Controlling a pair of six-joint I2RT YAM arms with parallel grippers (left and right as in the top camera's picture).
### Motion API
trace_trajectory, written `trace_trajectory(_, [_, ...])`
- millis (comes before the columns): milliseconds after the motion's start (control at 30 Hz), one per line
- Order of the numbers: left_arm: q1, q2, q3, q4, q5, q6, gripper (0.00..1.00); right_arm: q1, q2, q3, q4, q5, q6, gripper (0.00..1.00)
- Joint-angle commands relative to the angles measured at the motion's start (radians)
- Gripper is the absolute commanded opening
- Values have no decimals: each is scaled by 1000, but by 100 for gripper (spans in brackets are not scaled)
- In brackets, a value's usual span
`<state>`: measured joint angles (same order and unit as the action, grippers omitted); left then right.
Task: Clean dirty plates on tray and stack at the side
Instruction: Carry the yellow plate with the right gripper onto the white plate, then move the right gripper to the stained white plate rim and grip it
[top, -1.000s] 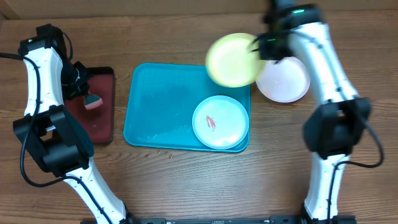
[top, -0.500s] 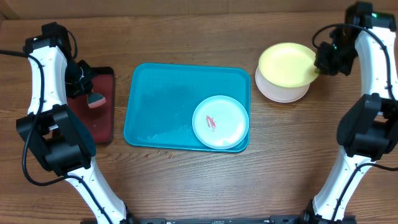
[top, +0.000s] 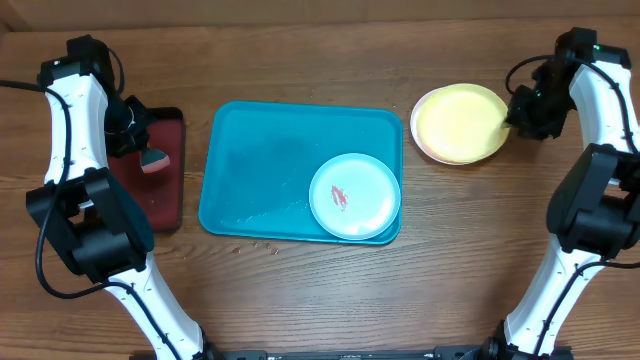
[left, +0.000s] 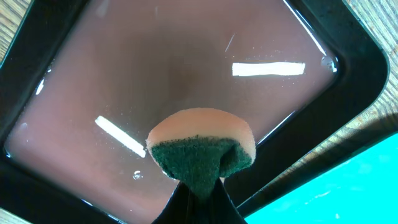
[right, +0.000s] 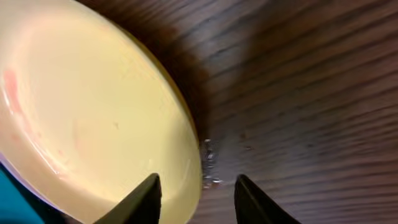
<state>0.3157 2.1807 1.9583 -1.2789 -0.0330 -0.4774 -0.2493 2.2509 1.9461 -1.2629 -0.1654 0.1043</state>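
Right of the tray (top: 260, 170), the yellow-green plate (top: 460, 122) lies on the white plate (top: 415, 128) on the worktop (top: 300, 290). The right end effector (right: 198, 182) is parted astride its rim, gripping nothing. The mint plate (top: 355, 196), red-smeared, sits in the tray's near-right corner. It looks like light, stiff, slick plastic, so pinch the raised rim. Left of the tray, the left end effector (left: 199, 199) clamps a sponge (left: 202, 146) over the dark-red tray (left: 124, 74).

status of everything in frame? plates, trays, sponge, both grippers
white plate: on the table, bottom of the stack.
yellow-green plate: lying on the white plate, not clamped.
mint plate: on the turquoise tray, red smear.
turquoise tray: holds one plate.
dark-red tray: shallow liquid inside.
sponge: pinched above the dark-red tray.
left gripper: shut on the sponge.
right gripper: open, astride the yellow-green plate's rim.
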Motion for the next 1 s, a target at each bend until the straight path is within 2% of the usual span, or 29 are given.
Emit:
trace_trajectory(0, [-5,9,-2,1,8,-17,4,44,-15,-5,5,-68,-5,41])
trace_trajectory(167, [-5,9,-2,1,8,-17,4,120,-15,-5,2,-233,-146,47])
trace_trajectory(267, [-5,9,-2,1,8,-16,4,181,-15,-5,-2,-237,-212,50])
trace_trajectory(333, [-5,9,-2,0,8,-16,4,269,-15,-5,-25,-237,-316,52])
trace_trajectory(467, [-5,9,-2,0,8,-16,4,378,-15,-21,-58,-225,-447,62])
trace_trajectory(600, [-5,9,-2,0,8,-16,4,488,-15,-78,-19,-58,-366,65])
trace_trajectory(733, [-5,9,-2,2,8,-16,4,556,-15,-126,2,-39,-339,63])
trace_trajectory(867, [-5,9,-2,2,8,-16,4,590,-15,-165,22,-36,-339,47])
trace_trajectory(967, [-5,9,-2,2,8,-16,4,602,-15,-187,28,-36,-339,46])
